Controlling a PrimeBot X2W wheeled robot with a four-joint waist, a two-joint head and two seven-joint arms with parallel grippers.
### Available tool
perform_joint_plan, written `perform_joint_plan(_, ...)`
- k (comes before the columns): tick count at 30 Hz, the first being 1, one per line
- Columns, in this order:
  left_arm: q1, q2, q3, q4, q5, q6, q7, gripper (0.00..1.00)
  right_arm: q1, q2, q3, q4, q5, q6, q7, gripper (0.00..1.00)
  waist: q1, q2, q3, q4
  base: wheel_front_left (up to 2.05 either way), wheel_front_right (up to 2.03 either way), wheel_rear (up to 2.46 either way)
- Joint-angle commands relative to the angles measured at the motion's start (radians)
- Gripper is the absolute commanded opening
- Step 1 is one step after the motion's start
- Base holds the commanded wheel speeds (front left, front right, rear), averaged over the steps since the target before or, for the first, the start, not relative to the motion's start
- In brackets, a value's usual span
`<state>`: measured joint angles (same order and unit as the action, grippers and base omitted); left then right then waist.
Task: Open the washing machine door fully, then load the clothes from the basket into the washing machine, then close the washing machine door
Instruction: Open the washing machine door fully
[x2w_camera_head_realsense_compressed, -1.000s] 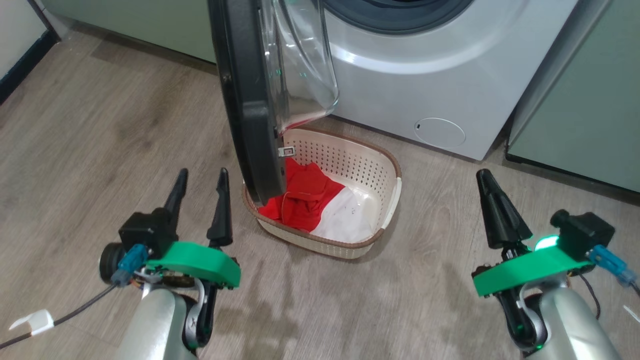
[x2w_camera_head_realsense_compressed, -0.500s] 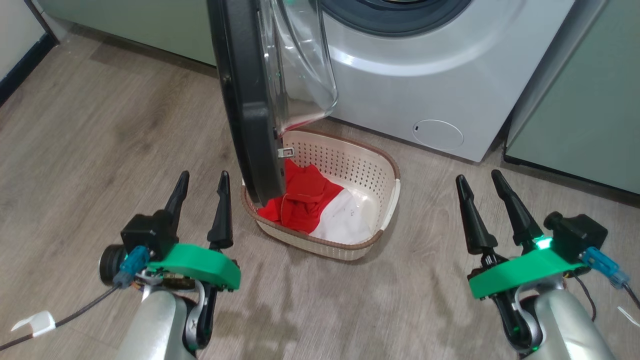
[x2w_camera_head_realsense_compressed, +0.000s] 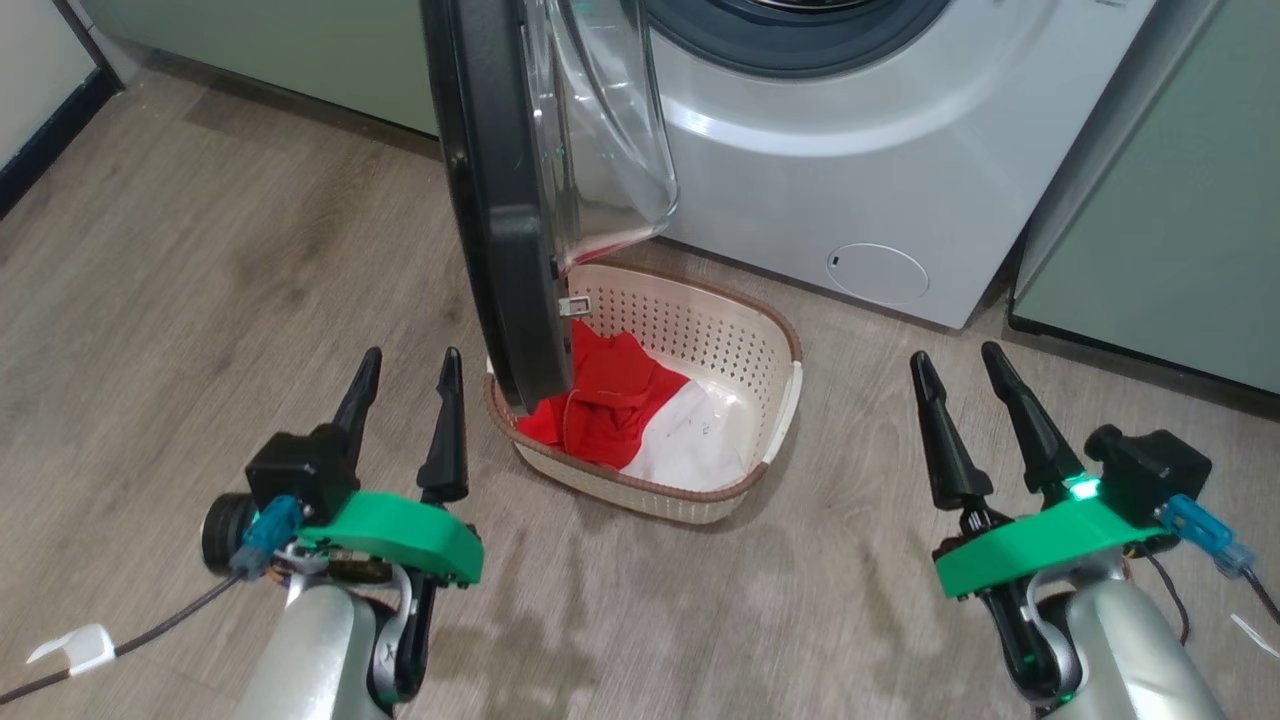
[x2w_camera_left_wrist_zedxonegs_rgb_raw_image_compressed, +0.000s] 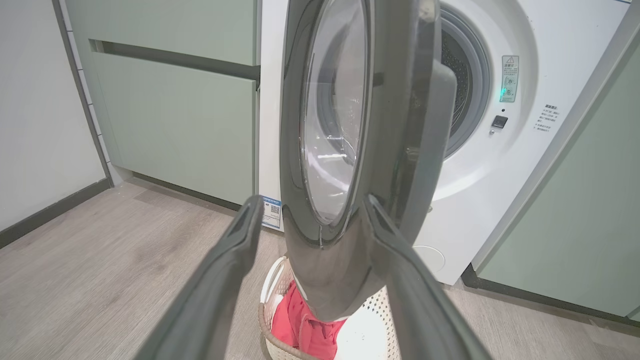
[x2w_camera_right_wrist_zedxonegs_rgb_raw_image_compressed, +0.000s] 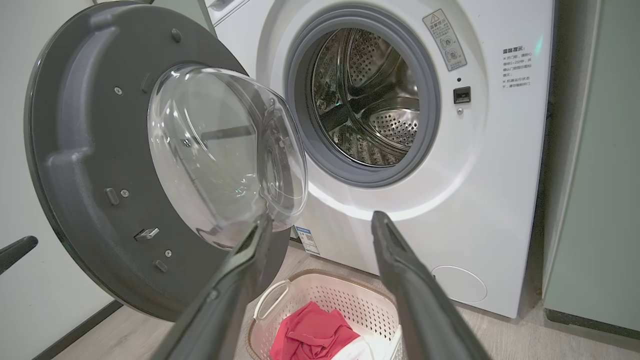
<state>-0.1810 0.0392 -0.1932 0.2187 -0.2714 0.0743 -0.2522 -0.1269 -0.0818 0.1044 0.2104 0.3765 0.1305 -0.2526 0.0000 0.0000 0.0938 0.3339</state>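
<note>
Glossy black-rimmed round glass washing machine door (x2w_camera_head_realsense_compressed: 500, 200), part-open, overhangs cream perforated plastic basket (x2w_camera_head_realsense_compressed: 690, 330) w/ red/white fabric clothes (x2w_camera_head_realsense_compressed: 610, 410), between left hand (x2w_camera_head_realsense_compressed: 411, 352) and right hand (x2w_camera_head_realsense_compressed: 952, 352). Both hands spread, empty; prob. door needs pushing wider.

Wood-look floor (x2w_camera_head_realsense_compressed: 200, 250): basket (x2w_camera_head_realsense_compressed: 650, 492) stands just before washing machine (x2w_camera_head_realsense_compressed: 850, 150); green cabinets (x2w_camera_head_realsense_compressed: 1160, 230) flank it, apparently floor-standing.

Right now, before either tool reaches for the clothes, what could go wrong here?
1. The round black-rimmed glass door hangs over the cream perforated plastic basket, so the open left tool may strike the door's edge while reaching in.
2. The door hides part of the bright red garment; a grasp from the left could miss it.
</note>
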Motion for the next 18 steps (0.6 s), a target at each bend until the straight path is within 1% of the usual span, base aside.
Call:
perform_joint_plan(1,-0.022,0.011,0.029,-0.027,0.000,0.006,-0.010,1.00,-0.013,0.008,0.020,-0.029,-0.009,0.000,-0.009,1.00,0.0000,0.0000,0.000,0.000,0.00,0.00,0.00)
perform_joint_plan(8,-0.021,0.011,0.029,-0.027,-0.001,0.006,-0.010,1.00,-0.015,0.005,0.022,-0.022,-0.012,0.000,-0.009,1.00,0.0000,0.0000,-0.002,0.001,0.00,0.00,0.00)
perform_joint_plan(9,-0.022,0.011,0.029,-0.029,-0.003,0.005,-0.010,0.92,-0.015,0.005,0.022,-0.021,-0.012,0.000,-0.009,1.00,0.0000,0.0000,-0.002,0.001,0.00,0.00,0.00)
perform_joint_plan(10,-0.021,0.011,0.030,-0.029,-0.015,0.001,-0.010,0.45,-0.016,0.005,0.022,-0.020,-0.012,0.000,-0.009,1.00,0.0000,0.0000,-0.003,0.001,0.00,0.00,0.00)
perform_joint_plan(11,-0.019,0.011,0.028,-0.024,-0.028,-0.010,-0.010,0.00,-0.016,0.006,0.022,-0.019,-0.011,0.000,-0.009,1.00,0.0000,0.0000,-0.003,0.001,0.00,0.00,0.00)
perform_joint_plan(13,-0.020,0.011,0.029,-0.023,-0.031,-0.025,-0.010,0.00,-0.015,0.007,0.021,-0.015,0.000,0.000,-0.009,1.00,0.0000,0.0000,-0.004,0.001,0.00,0.00,0.00)
perform_joint_plan(18,-0.026,0.011,0.046,-0.052,-0.026,-0.026,-0.010,0.00,-0.022,0.007,0.028,-0.012,0.002,0.000,-0.009,1.00,0.0000,0.0000,0.000,-0.001,0.00,0.00,0.00)
